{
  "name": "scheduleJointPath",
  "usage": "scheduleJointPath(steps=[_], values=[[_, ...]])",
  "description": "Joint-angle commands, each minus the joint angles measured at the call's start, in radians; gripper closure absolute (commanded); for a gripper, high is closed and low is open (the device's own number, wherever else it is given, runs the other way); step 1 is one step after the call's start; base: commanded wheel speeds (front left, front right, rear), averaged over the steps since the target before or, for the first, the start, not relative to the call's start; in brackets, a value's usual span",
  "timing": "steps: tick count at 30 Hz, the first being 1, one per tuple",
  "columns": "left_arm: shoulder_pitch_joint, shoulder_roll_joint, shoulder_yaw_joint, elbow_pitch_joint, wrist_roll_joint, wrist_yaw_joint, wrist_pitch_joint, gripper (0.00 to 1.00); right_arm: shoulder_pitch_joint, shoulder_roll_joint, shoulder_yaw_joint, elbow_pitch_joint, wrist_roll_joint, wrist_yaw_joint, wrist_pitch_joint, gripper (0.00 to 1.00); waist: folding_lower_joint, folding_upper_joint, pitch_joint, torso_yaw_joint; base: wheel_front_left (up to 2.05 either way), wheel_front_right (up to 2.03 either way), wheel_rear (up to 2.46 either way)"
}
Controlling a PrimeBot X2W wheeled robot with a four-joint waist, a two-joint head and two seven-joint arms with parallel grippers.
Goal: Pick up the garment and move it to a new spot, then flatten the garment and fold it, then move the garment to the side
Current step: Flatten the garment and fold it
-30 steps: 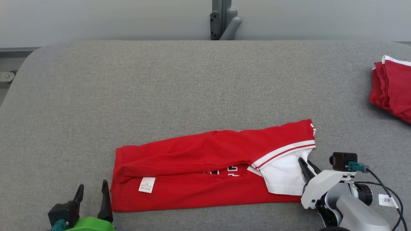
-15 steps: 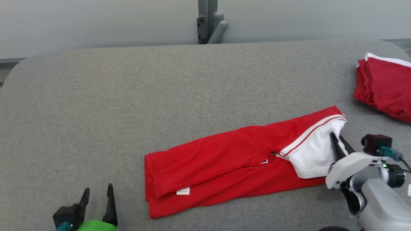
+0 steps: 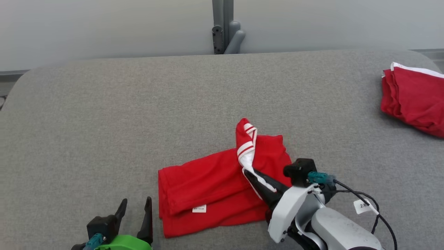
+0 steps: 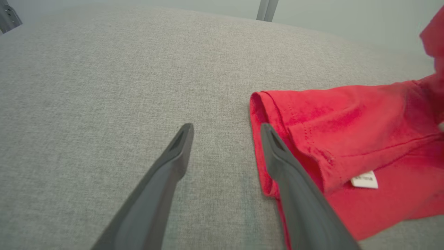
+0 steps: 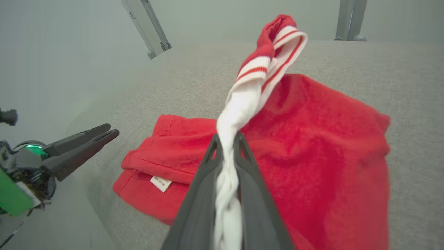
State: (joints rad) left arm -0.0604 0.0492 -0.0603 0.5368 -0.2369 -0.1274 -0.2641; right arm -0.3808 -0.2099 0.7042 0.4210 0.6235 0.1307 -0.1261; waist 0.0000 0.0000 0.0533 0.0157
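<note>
The garment [image 3: 204, 184] is a red shirt lying in a folded band on the grey table [image 3: 104, 121]. Its white sleeve with red stripes [image 3: 246, 147] is lifted and bunched above the red cloth. My right gripper [image 3: 247, 172] is shut on that sleeve; in the right wrist view the white fabric [image 5: 242, 104] is pinched at the right gripper [image 5: 225, 142] and rises beyond the tips over the garment [image 5: 312, 146]. My left gripper [image 3: 135, 208] stands open just left of the garment's left edge, with nothing in it. In the left wrist view the left gripper [image 4: 226, 129] has one finger [image 4: 288, 173] over the hem of the garment [image 4: 347, 118].
A second red garment [image 3: 416, 100] lies folded at the table's right edge. A grey post [image 3: 225, 31] rises behind the table's far edge. My left gripper [image 5: 104, 133] also appears at the left of the right wrist view. Bare grey surface spreads left and behind.
My right gripper has carried the white sleeve end up and leftward over the garment, so the shirt now lies doubled and shorter. The head camera has shifted. The left gripper stays open.
</note>
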Motion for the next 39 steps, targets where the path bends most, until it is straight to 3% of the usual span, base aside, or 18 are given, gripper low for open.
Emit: scheduleJointPath(steps=[1,12,13,14,21,31,39], values=[[-0.02,0.004,-0.027,0.004,-0.01,0.001,0.001,0.0,-0.021,0.004,0.041,-0.007,0.016,0.0,0.015,1.0,0.0,0.0,0.017,0.065,0.0,0.0,0.0],[-0.024,0.003,-0.086,0.011,-0.045,0.016,0.001,0.0,-0.129,0.082,0.172,0.141,0.036,0.0,-0.01,1.0,0.0,0.0,0.048,0.232,0.0,0.0,0.0],[-0.022,0.003,-0.086,0.012,-0.046,0.018,0.001,0.0,-0.14,0.089,0.173,0.167,0.034,0.0,-0.014,0.61,0.0,0.0,0.05,0.244,0.0,0.0,0.0],[-0.02,0.003,-0.087,0.012,-0.048,0.02,0.001,0.0,-0.151,0.097,0.177,0.188,0.032,0.0,-0.024,0.0,0.0,0.0,0.052,0.253,0.0,0.0,0.0],[0.003,0.003,-0.058,-0.004,-0.052,0.033,0.001,0.0,-0.191,0.109,0.128,0.222,0.085,0.0,-0.127,0.0,0.0,0.0,0.052,0.238,0.0,0.0,0.0],[0.0,0.003,-0.014,-0.046,-0.017,0.04,0.001,0.0,-0.028,0.016,-0.163,0.201,0.031,0.0,-0.139,0.0,0.0,0.0,0.035,0.131,0.0,0.0,0.0],[-0.017,0.003,-0.023,-0.07,0.006,0.04,0.001,0.0,0.029,0.034,-0.175,0.271,0.042,0.0,-0.139,0.0,0.0,0.0,0.051,0.14,0.0,0.0,0.0]])
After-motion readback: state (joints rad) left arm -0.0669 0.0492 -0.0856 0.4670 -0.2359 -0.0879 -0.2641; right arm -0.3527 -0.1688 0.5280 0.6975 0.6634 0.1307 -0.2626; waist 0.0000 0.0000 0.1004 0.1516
